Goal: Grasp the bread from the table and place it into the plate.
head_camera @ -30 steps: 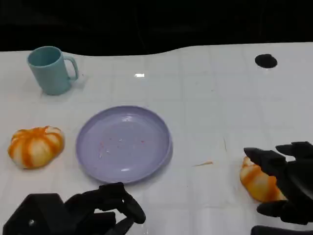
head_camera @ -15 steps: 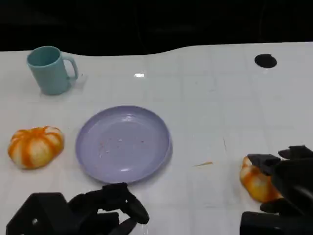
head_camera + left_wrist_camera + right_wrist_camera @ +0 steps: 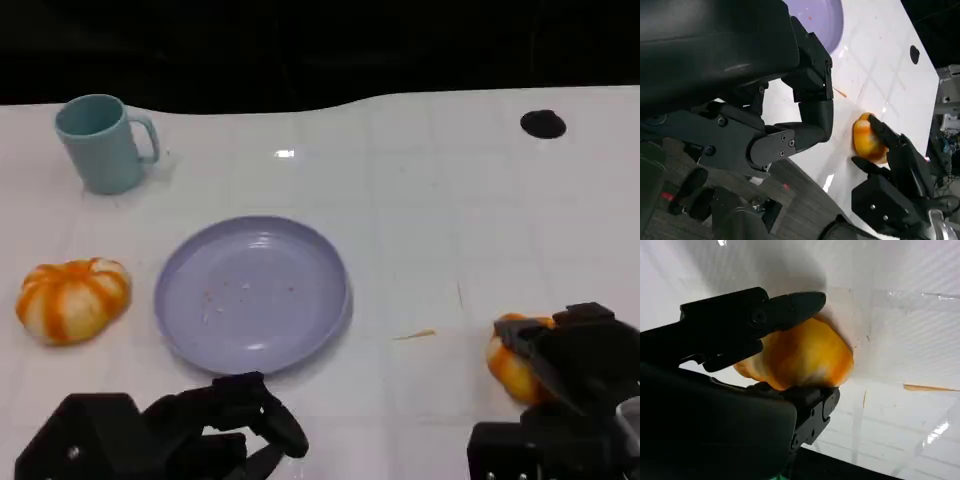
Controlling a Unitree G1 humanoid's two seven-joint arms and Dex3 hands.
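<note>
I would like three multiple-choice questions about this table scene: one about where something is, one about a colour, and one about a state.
1. Where is the mug relative to the plate?
A. far left of it
B. on it
C. near right of it

2. What colour is the plate?
A. green
B. lavender
C. red

3. What is the right hand doing?
A. resting open on the plate
B. lifting the mug
C. closing around a bread

Answers:
1 A, the mug stands at the far left edge.
2 B, its surface is pale purple.
3 C, the right wrist view shows fingers on both sides of the bread.
</note>
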